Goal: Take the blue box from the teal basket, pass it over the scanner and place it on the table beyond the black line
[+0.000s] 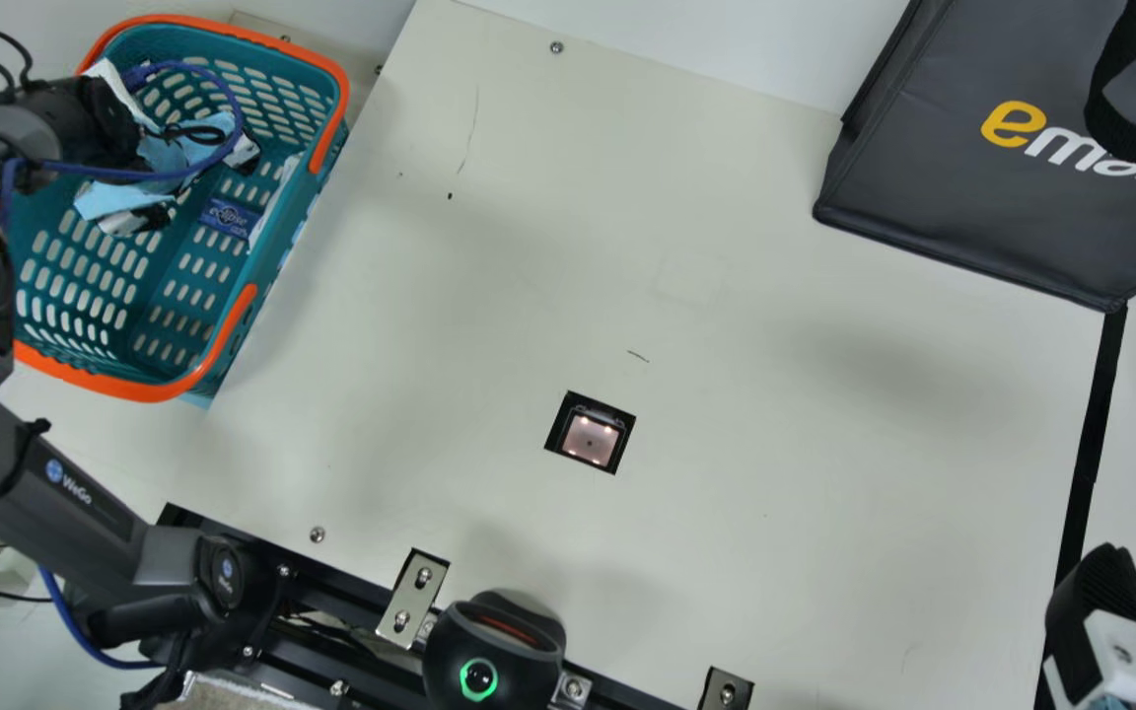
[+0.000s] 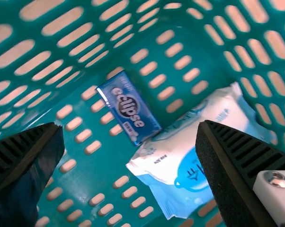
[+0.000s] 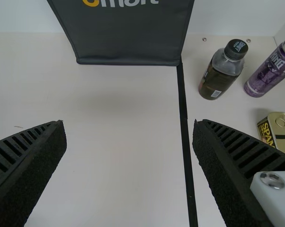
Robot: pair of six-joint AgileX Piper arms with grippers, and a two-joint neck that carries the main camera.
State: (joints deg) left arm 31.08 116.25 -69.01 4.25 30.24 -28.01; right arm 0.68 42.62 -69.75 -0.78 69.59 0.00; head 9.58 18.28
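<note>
Teal plastic, slotted all over and rimmed in orange, was what I had on my left feed: the basket (image 1: 139, 392), with the blue box (image 2: 129, 108) lying on its floor, one end up against a white and light-blue soft pack (image 2: 180, 158). My left gripper (image 1: 201, 189) was down in the basket's opening, fingers spread wide with nothing between them, and from the wrist camera I had the box in sight between the two fingers, not touching either. On the main view I saw the scanner (image 1: 590, 439) set into the cream table (image 1: 726, 414), well apart from the basket, and the black line (image 1: 1086, 454) running up to a corner of the dark bag (image 1: 972, 187). My right gripper (image 1: 1100, 592) hung near the line's close end, its fingers apart too, and empty. Through its wrist camera I picked out a dark-capped bottle (image 3: 221, 73), a purple can (image 3: 270, 68) and a yellow tin (image 3: 279, 132) on the far side of the line, the bottle and can near each other, the tin nearer the gripper.
</note>
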